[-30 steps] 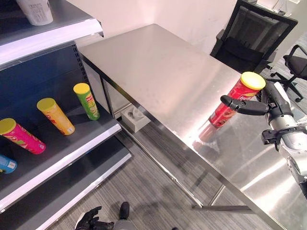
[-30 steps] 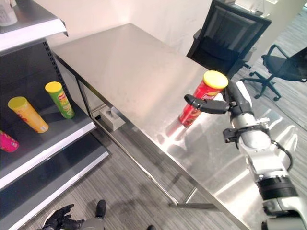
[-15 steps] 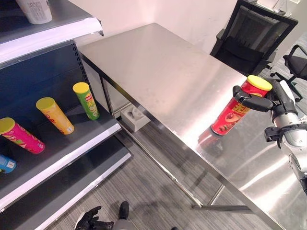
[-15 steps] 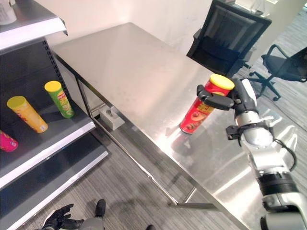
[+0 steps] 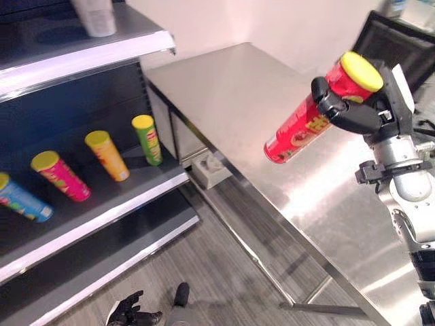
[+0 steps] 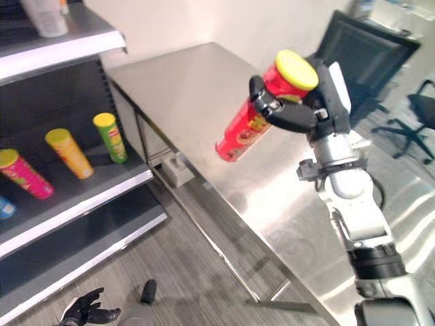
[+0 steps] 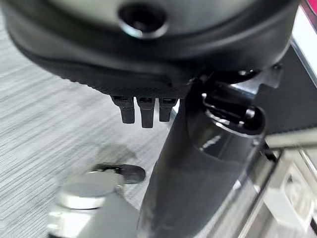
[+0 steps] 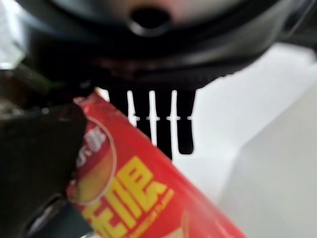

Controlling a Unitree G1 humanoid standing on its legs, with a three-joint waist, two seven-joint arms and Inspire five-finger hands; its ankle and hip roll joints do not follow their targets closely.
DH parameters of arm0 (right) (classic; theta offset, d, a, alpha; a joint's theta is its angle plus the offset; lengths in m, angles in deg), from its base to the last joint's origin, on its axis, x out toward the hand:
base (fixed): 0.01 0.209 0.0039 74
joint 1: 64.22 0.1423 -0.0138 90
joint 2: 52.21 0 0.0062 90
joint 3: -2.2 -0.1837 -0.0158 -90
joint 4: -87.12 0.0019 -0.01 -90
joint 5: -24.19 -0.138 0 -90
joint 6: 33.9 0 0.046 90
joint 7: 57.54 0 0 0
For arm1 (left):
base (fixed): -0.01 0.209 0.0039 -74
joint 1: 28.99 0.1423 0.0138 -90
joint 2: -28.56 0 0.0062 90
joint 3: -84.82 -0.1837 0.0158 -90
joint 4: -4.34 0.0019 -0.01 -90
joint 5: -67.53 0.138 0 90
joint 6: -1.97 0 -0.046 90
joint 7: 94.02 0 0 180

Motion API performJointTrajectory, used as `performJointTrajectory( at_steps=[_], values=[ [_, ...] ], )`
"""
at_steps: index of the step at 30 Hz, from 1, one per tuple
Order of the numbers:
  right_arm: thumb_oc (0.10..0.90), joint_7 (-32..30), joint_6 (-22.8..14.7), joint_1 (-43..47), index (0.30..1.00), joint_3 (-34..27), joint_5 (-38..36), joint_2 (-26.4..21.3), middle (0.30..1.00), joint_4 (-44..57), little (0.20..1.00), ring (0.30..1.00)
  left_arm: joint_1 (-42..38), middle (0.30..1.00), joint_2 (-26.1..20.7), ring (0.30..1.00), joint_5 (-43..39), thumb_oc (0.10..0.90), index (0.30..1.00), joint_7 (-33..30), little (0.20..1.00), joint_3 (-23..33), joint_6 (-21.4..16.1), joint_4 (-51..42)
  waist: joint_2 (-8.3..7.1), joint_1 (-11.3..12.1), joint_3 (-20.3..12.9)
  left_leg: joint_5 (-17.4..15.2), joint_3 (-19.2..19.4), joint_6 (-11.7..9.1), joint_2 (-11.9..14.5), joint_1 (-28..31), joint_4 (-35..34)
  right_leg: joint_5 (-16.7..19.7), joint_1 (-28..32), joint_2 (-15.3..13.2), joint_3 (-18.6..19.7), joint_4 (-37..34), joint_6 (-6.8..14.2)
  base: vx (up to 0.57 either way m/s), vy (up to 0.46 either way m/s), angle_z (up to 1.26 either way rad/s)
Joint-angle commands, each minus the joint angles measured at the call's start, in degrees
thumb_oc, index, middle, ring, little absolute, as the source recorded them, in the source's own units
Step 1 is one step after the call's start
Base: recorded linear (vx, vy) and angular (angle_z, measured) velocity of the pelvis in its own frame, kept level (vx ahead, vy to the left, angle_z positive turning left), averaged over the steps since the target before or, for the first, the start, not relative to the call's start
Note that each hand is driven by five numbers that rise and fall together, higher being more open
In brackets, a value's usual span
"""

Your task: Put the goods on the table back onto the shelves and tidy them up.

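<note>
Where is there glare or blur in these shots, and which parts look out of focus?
Left eye view: bright glare on the steel table below the right robot hand. Right eye view: the red can it holds looks slightly smeared. Right wrist view: dark bulk and can label soft. Left wrist view: the left robot hand looms blurred.

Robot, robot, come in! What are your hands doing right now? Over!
Right robot hand shut on red can, lifted above steel table. Left robot hand low by the floor, open. Path to shelf clear.

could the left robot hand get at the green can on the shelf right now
Probably not yet. The left robot hand hangs low near the floor, well below the green can on its shelf. Nothing blocks the can's front, so raising the arm should do.
</note>
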Motion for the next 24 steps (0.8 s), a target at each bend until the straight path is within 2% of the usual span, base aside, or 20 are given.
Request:
performJointTrajectory(
  at_steps=[1,2,3,4,6,7,10,11,14,15,16,17,18,19,21,24],
  values=[
    [0.400,-3.4,-9.1,8.3,0.300,-7.2,-4.2,-1.1,0.300,6.4,0.300,0.300,-3.3,0.900,-3.2,0.900,-1.4,0.800,0.900,-1.8,0.900,-1.7,-1.9,0.0,-2.63,-0.1,0.1,-2.9,9.5,-2.4,4.4,-2.2,5.1,-4.0,-1.8,-2.1,-2.3,0.8,-0.1,-0.21,-0.017,1.30],
    [0.400,-3.4,-8.9,8.1,0.300,-7.4,-4.2,-1.1,0.300,6.6,0.300,0.300,-3.3,0.900,-3.2,0.900,-1.4,0.800,0.900,-1.8,0.900,-1.8,-1.9,0.0,-2.54,0.0,0.3,-2.5,10.0,-1.7,4.2,-3.2,6.1,-2.9,-2.3,-2.4,-3.3,0.8,-0.3,-0.11,-0.058,1.70],
    [0.400,-3.3,-9.0,8.0,0.300,-7.7,-4.4,-0.9,0.300,7.4,0.300,0.300,-3.1,0.900,-3.0,0.900,-1.2,0.800,0.900,-1.6,0.900,-1.7,-1.8,-0.2,-2.69,-0.3,0.2,-5.0,11.1,-1.7,4.8,-2.8,8.8,-3.9,-2.2,-2.5,-2.9,0.8,-0.4,-0.21,-0.027,1.43],
    [0.400,-2.9,-9.4,7.5,0.300,-8.1,-4.8,-0.3,0.300,8.6,0.300,0.300,-2.7,0.900,-2.9,0.900,-0.5,0.800,0.900,-1.3,0.900,-1.5,-1.9,0.2,-2.67,-0.8,0.1,-8.5,12.6,-1.1,5.1,-1.0,13.0,-2.6,-3.0,-3.6,-4.4,0.8,-0.8,-0.20,-0.051,0.30],
    [0.400,-1.7,-9.4,5.9,0.300,-9.3,-5.3,0.0,0.300,10.2,0.300,0.300,-2.1,0.900,-2.8,0.900,0.4,0.800,0.900,-0.7,0.900,-1.4,-1.9,0.4,-2.47,-2.1,-0.1,-10.8,14.4,-0.9,7.2,1.8,18.4,-1.5,-3.3,-4.6,-6.8,0.8,-0.9,-0.23,0.043,0.38],
    [0.400,-1.3,-9.2,5.3,0.300,-9.1,-5.6,0.2,0.300,10.5,0.300,0.300,-2.0,0.900,-2.7,0.900,0.8,0.800,0.900,-0.5,0.900,-1.5,-1.7,0.6,-2.36,-2.6,-0.4,-11.3,15.2,-0.9,8.2,3.9,19.7,-1.1,-3.8,-5.1,-7.9,0.9,-1.1,-0.13,0.048,0.87],
    [0.400,-0.6,-8.8,4.7,0.300,-9.2,-6.0,0.6,0.300,10.9,0.300,0.300,-1.7,0.900,-2.5,0.900,1.2,0.800,0.900,-0.4,0.900,-1.3,-1.6,0.7,-2.13,-3.2,-0.7,-11.8,15.7,-1.2,9.1,6.4,20.5,-0.7,-3.8,-5.4,-9.0,0.9,-0.9,-0.13,0.121,0.72],
    [0.400,0.5,-8.1,3.3,0.300,-8.9,-6.5,1.6,0.300,11.0,0.300,0.300,-2.0,0.900,-2.1,0.900,1.9,0.800,0.900,-0.7,0.900,-1.5,-1.6,1.2,-1.70,-5.7,-2.3,-10.5,18.5,-2.8,12.0,12.5,20.6,2.1,-5.7,-8.0,-12.6,1.3,0.1,-0.25,0.336,0.80],
    [0.400,0.9,-7.3,2.5,0.300,-8.4,-5.8,1.7,0.300,10.9,0.300,0.300,-2.2,0.900,-1.8,0.900,2.2,0.800,0.900,-0.9,0.900,-2.0,-1.5,0.6,-1.10,-7.0,-3.1,-9.7,19.8,-3.5,11.7,14.0,18.7,4.5,-6.6,-10.1,-14.5,1.5,1.6,-0.19,0.280,1.18],
    [0.400,1.9,-6.4,1.1,0.300,-8.3,-5.7,2.5,0.300,11.0,0.300,0.300,-2.4,0.900,-1.7,0.900,2.6,0.800,0.900,-0.5,0.900,-2.3,-1.6,-0.4,-0.17,-8.1,-4.3,-11.4,23.0,-3.7,10.8,16.4,12.3,7.0,-7.5,-11.9,-16.2,1.7,2.9,-0.28,0.427,0.81],
    [0.400,2.1,-6.2,0.7,0.300,-7.8,-4.9,2.5,0.300,11.1,0.300,0.300,-2.5,0.900,-1.7,0.900,3.2,0.800,0.900,-0.3,0.900,-2.9,-1.5,-1.3,0.03,-8.1,-4.7,-12.7,23.9,-3.1,9.5,17.4,8.3,8.6,-8.1,-13.4,-17.0,2.2,4.1,-0.22,0.342,0.61],
    [0.400,2.1,-6.2,0.7,0.300,-7.7,-4.9,2.5,0.300,11.1,0.300,0.300,-2.5,0.900,-1.6,0.900,3.2,0.800,0.900,-0.3,0.900,-2.9,-1.4,-1.4,-0.02,-8.1,-4.8,-12.6,24.0,-3.0,9.3,17.5,8.0,8.7,-8.1,-13.6,-17.0,2.2,4.2,-0.22,0.351,0.67],
    [0.400,2.1,-5.4,-0.6,0.300,-8.2,-3.1,3.4,0.300,11.4,0.300,0.300,-3.2,0.900,-1.9,0.900,4.3,0.800,0.900,0.0,0.900,-3.5,-1.4,-2.4,0.70,-8.2,-4.8,-15.1,24.3,-2.2,7.3,18.2,3.5,10.9,-9.4,-16.1,-17.5,2.9,5.6,-0.21,0.366,0.68],
    [0.400,2.0,-5.2,-1.4,0.300,-8.3,-1.8,4.0,0.300,11.8,0.300,0.300,-3.6,0.900,-2.1,0.900,4.9,0.800,0.900,0.0,0.900,-3.9,-1.6,-2.5,0.72,-8.1,-4.6,-15.4,23.8,-1.5,5.3,18.3,1.2,12.6,-10.2,-17.6,-17.6,3.1,6.8,-0.29,0.475,0.53],
    [0.400,1.7,-4.4,-3.1,0.300,-9.5,-0.4,5.0,0.300,12.2,0.300,0.300,-3.9,0.900,-3.1,0.900,5.5,0.800,0.900,0.0,0.900,-3.7,-1.7,-3.4,-0.05,-7.7,-4.0,-16.7,22.6,0.1,1.8,16.9,0.2,16.0,-11.0,-20.7,-17.6,2.8,8.1,-0.24,0.341,0.58],
    [0.400,2.0,-3.7,-4.5,0.300,-10.0,0.5,7.3,0.300,12.8,0.300,0.300,-3.4,0.900,-4.1,0.900,6.2,0.800,0.900,0.3,0.900,-3.0,-1.8,-4.3,-0.49,-7.0,-3.1,-17.8,21.5,1.6,-1.3,15.6,0.1,17.6,-11.5,-22.7,-16.2,3.3,8.4,-0.16,0.207,0.38]
  ],
)
